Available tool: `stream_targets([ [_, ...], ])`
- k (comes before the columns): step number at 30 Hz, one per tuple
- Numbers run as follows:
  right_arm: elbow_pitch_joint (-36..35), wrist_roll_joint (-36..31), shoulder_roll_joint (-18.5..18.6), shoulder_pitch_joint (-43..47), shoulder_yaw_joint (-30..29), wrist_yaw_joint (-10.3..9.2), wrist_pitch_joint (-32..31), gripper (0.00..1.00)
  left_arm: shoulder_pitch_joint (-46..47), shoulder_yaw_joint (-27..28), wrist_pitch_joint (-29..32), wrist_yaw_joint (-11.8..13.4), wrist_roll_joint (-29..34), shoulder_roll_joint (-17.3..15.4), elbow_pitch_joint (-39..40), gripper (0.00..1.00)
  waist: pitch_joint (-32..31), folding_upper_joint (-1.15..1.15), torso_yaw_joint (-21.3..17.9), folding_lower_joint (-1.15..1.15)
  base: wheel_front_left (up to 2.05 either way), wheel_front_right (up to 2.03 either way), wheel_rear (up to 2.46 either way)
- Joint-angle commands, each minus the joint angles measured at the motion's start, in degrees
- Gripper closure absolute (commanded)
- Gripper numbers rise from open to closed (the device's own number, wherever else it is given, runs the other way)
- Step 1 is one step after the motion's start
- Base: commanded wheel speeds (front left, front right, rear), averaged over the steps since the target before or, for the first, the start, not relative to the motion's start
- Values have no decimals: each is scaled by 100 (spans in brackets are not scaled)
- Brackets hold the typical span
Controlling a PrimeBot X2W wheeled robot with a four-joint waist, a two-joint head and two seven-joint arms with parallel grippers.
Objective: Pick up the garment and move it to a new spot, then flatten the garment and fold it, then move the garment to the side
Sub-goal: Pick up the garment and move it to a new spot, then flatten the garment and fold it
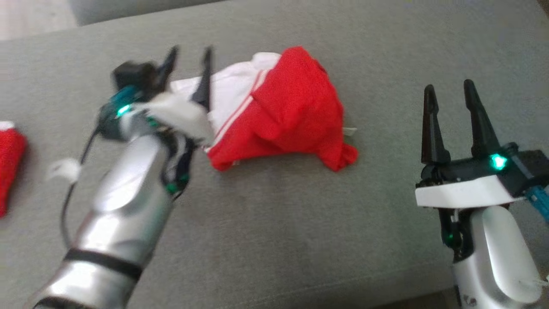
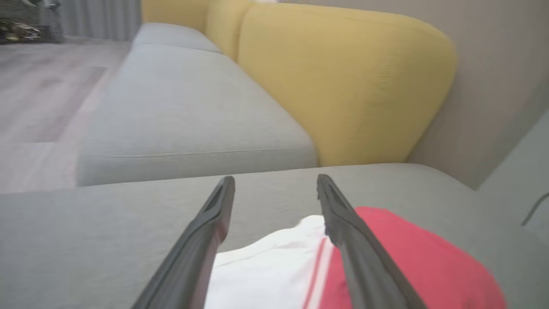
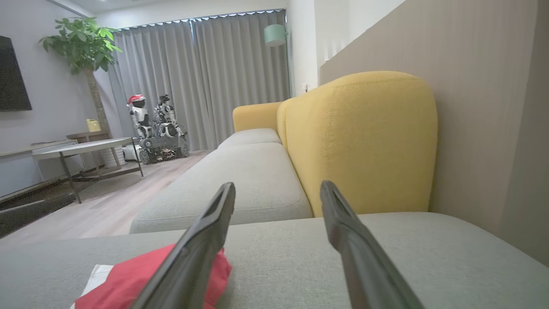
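The garment [image 1: 279, 111] is a red and white piece with thin stripes, lying crumpled in a heap on the grey sofa cushion [image 1: 274, 223]. My left gripper [image 1: 188, 58] hovers at its white left edge with its fingers apart and nothing between them. Seen from the left wrist, the garment [image 2: 274, 266] lies under and just beyond the spread left gripper [image 2: 274, 184]. My right gripper [image 1: 448, 92] stands open well to the right of the heap, empty. From the right wrist, the garment [image 3: 128, 274] shows low at the left, beside the open right gripper [image 3: 276, 189].
Another red cloth [image 1: 8, 167] lies at the far left edge of the cushion. Yellow backrests [image 3: 360, 137] rise behind the seat. More grey sofa seats [image 3: 240, 180] run off beyond, with a low table [image 3: 77, 150] and another robot [image 3: 154, 124] on the wooden floor.
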State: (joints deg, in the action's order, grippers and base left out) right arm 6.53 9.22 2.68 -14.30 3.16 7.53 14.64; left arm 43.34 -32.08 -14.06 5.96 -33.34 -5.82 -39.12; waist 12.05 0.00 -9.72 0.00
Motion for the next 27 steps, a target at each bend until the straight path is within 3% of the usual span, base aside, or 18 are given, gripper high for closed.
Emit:
stream_targets([
  [1,-151,-92,20,81,95,-4,35,0,-157,273,-73,-41,-5,-294,195,0,-242,0,330,0,0,0,0],
  [6,-23,-272,20,378,35,-4,35,0,-1228,654,-91,-63,130,-707,853,0,-564,0,788,0,0,0,0],
  [11,53,-398,20,712,-34,-4,36,0,-2471,997,-93,63,565,-784,1792,0,-899,0,1141,0,0,0,0],
  [13,88,-448,20,874,-101,-4,36,0,-2918,1140,-93,144,796,-675,2181,0,-1025,0,1247,0,0,0,0],
  [20,124,-523,20,1172,-99,-4,36,0,-3803,1592,-93,79,1199,-216,2827,0,-1256,0,1393,0,0,0,0],
  [27,245,-796,20,992,512,-4,29,0,-3945,1844,-94,-229,1521,90,2780,0,-1176,0,1654,0,0,0,0],
])
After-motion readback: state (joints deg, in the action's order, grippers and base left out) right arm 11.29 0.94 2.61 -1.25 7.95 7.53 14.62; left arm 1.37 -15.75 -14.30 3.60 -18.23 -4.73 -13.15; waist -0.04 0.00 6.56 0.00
